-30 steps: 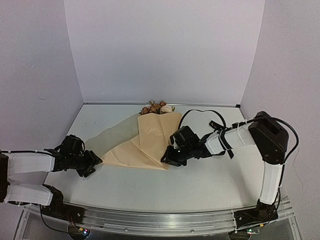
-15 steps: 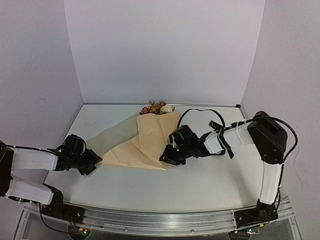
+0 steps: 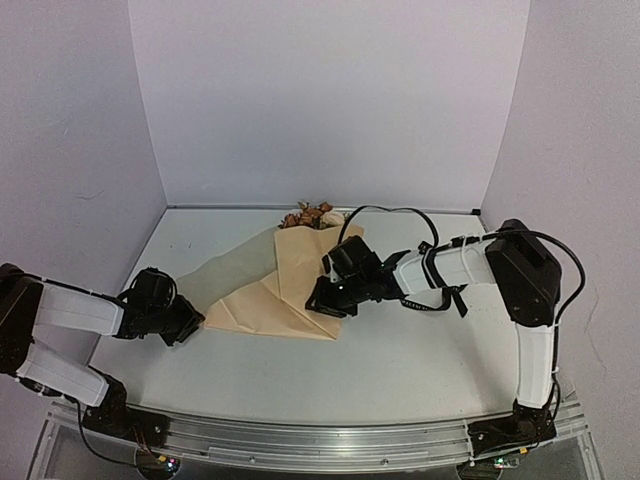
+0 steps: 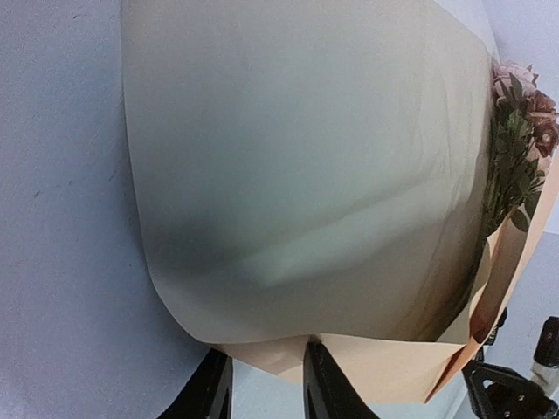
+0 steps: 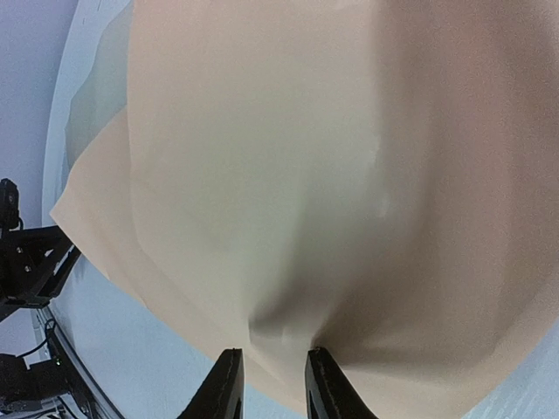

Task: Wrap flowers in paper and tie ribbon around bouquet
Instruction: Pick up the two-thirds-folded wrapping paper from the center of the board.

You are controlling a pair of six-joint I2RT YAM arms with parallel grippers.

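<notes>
The tan-peach paper (image 3: 290, 270) lies on the table, folded partly over the flowers (image 3: 315, 215), whose pink and brown blooms stick out at its far end. My right gripper (image 3: 322, 298) rests low on the folded right flap. In the right wrist view it (image 5: 272, 384) is open over the paper (image 5: 297, 192). My left gripper (image 3: 192, 320) is at the paper's near left corner. In the left wrist view it (image 4: 266, 384) stands open, with the corner of the paper (image 4: 306, 175) between its fingers and the flowers (image 4: 520, 122) at the right. The ribbon lies partly behind my right arm.
A black cable (image 3: 395, 211) loops above the right arm, just right of the blooms. White walls close the table (image 3: 400, 370) at the back and both sides. The metal rail (image 3: 320, 440) with the arm bases runs along the near edge.
My right gripper has moved left across the paper. The left gripper's jaws have narrowed around the paper's corner.
</notes>
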